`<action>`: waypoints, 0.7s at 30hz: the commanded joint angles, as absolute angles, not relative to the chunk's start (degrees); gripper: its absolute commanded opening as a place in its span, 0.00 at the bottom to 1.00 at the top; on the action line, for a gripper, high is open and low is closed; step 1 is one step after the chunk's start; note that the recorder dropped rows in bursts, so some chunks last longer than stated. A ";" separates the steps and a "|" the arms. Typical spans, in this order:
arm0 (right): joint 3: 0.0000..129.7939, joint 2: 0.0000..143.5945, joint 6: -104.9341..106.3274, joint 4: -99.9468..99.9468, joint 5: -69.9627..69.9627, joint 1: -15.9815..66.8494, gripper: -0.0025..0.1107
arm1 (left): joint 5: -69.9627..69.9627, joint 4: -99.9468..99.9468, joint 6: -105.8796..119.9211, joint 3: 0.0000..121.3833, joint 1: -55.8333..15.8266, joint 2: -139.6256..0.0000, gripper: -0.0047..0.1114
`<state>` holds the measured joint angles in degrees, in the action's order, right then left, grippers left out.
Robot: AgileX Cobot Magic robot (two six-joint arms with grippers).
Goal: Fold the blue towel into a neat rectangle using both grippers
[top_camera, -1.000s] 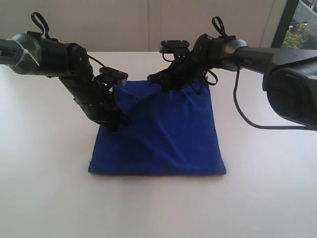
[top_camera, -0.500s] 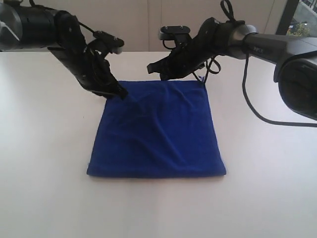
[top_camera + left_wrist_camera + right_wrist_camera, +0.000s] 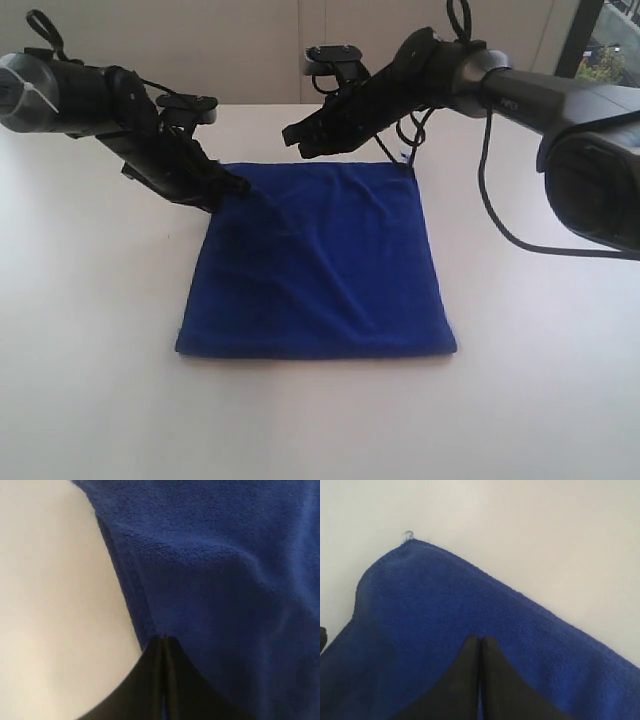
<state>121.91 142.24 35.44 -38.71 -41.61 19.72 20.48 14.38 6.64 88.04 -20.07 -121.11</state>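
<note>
Lying flat on the white table (image 3: 90, 350), the blue towel (image 3: 320, 270) sits at centre, its far edge straight and its near edge closed like a fold. A second ago the far half was already laid out under both claws; it has barely changed since. In my judgement this fold is complete and the arms are disengaging.

The left gripper (image 3: 238, 185) has moved from mid-cloth to the far-left corner. Its jaws are pressed together with the tip against the hem; whether any cloth is caught cannot be told. The right gripper (image 3: 290, 137), jaws also pressed together and holding nothing, has risen clear of the far edge and shifted left. Slight wrinkles run across the top layer.
</note>
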 commanded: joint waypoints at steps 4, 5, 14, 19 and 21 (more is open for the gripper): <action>124.76 145.94 38.55 -40.53 -43.54 19.35 0.02 | 20.56 21.28 7.85 90.52 -20.12 -123.56 0.04; 124.76 145.94 38.98 -40.67 -43.54 19.35 0.02 | 20.35 21.65 7.85 90.62 -20.12 -123.66 0.04; 124.76 146.03 39.82 -40.84 -45.04 19.35 0.02 | 20.78 23.13 7.85 90.72 -20.12 -124.69 0.04; 124.76 144.59 42.33 -40.01 -48.26 18.93 0.02 | 21.49 23.55 9.23 90.72 -20.12 -124.58 0.04; 124.76 144.35 44.95 -40.40 -50.28 18.51 0.02 | 22.22 23.55 9.46 90.72 -20.12 -124.58 0.04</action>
